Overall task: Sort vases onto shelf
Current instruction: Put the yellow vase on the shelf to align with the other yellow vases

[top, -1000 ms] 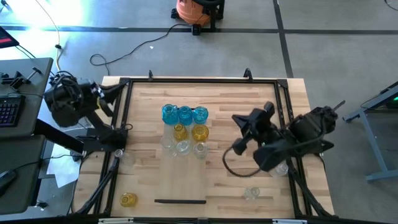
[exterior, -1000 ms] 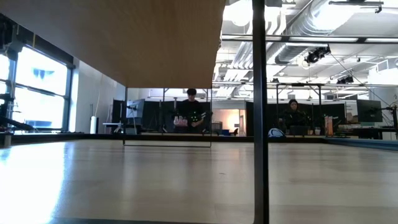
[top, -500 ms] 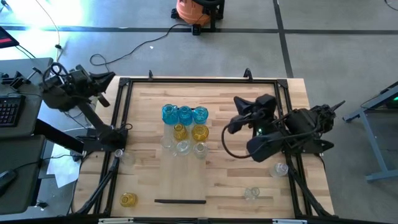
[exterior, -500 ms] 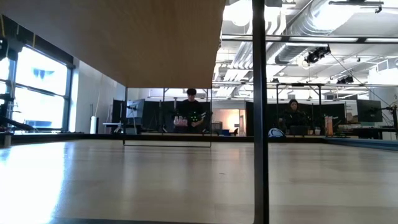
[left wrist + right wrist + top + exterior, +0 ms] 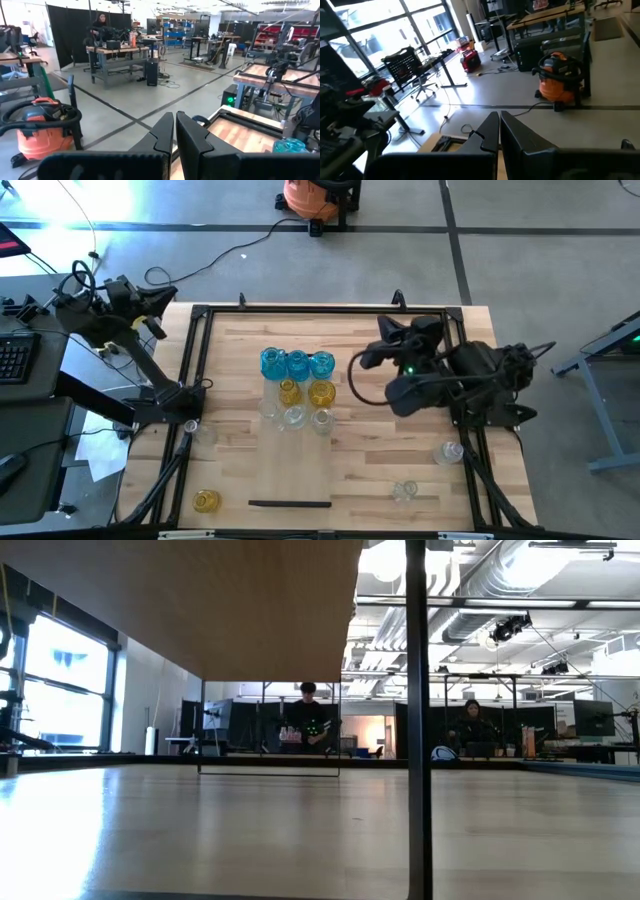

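Both arms have swung away from the vases [image 5: 296,388], which stand clustered mid-bench. Left end effector [image 5: 170,288] now hangs off the bench's left edge, right end effector [image 5: 362,360] beside the cluster; both together, empty. No sorting in progress.

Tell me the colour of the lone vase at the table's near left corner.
Yellow vase, clearest in the high view.

A blue vase [image 5: 289,146] sits half cut off at the left wrist view's edge
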